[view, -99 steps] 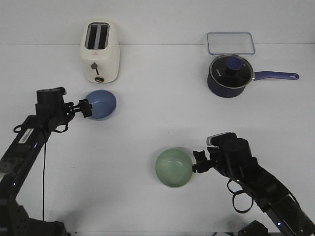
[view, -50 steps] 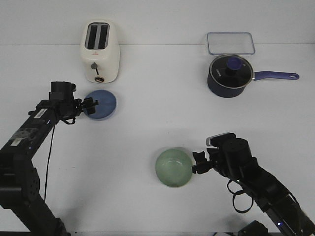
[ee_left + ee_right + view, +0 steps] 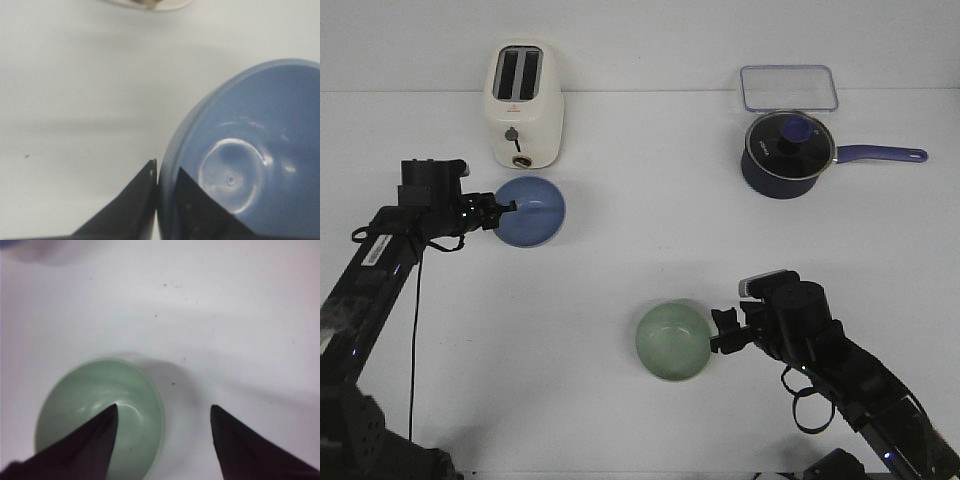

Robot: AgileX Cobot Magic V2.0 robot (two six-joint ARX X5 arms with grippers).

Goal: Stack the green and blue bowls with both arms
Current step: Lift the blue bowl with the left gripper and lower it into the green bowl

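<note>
Your left end effector [image 3: 506, 208] is clenched on the near-left rim of the blue bowl [image 3: 530, 211], one finger inside and one outside, as the left wrist view shows with the fingers [image 3: 135, 200] pinching the bowl's wall [image 3: 240, 150]. The blue bowl sits at the far left of the white surface [image 3: 640, 250], just in front of the cream toaster [image 3: 523, 105], and looks tipped, its opening partly facing the camera.

Your right end effector [image 3: 722, 330] is released: in the right wrist view its two fingers [image 3: 80, 450] stand wide apart, straddling the right rim of the green bowl [image 3: 100, 415], one finger over the inside, the other outside over the surface. The green bowl [image 3: 672, 342] rests upright near the middle front, well apart from the blue one.

At the far right stand a dark saucepan [image 3: 788, 155] with a lid and a clear container [image 3: 788, 88] behind it.
</note>
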